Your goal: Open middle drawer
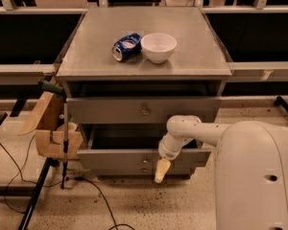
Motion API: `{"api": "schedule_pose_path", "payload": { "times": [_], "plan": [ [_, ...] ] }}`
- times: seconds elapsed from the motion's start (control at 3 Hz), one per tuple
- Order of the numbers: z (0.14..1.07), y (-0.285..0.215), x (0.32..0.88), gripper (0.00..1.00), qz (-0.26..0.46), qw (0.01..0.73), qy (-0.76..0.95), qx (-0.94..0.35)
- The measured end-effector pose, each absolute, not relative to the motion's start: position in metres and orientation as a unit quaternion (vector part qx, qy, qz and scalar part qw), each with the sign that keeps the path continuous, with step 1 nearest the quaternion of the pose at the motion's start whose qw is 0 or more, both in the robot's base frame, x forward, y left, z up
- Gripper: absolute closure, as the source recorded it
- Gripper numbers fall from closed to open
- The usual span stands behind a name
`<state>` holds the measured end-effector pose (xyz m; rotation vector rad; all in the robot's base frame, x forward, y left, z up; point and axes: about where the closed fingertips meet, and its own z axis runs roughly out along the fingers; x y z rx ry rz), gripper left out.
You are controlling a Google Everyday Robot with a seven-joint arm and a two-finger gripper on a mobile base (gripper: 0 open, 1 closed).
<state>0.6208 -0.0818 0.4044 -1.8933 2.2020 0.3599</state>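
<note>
Grey counter [197, 61] stands above the hand. Middle drawer [110, 159], just up-left of the hand, sits only partly open; opening is not nearly done. Hand [162, 170] hangs below the front panel, grip cannot tell. Knob [145, 157] up-left. Next: pull the drawer further out.

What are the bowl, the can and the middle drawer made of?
Round white bowl: smooth, faintly shiny, perhaps ceramic or plastic. Blue can: silvery end, printed side, likely thin metal. Grey middle drawer: dull even surface, probably painted metal. The cream gripper hangs low before the drawer fronts.
</note>
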Motion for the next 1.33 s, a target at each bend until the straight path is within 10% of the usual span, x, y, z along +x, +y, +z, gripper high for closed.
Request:
{"api": "schedule_pose_path", "payload": {
  "times": [1.33],
  "plan": [
    [0.406,-0.084,0.601,0.95,0.136,0.091,0.738,-0.654]
  ]
}}
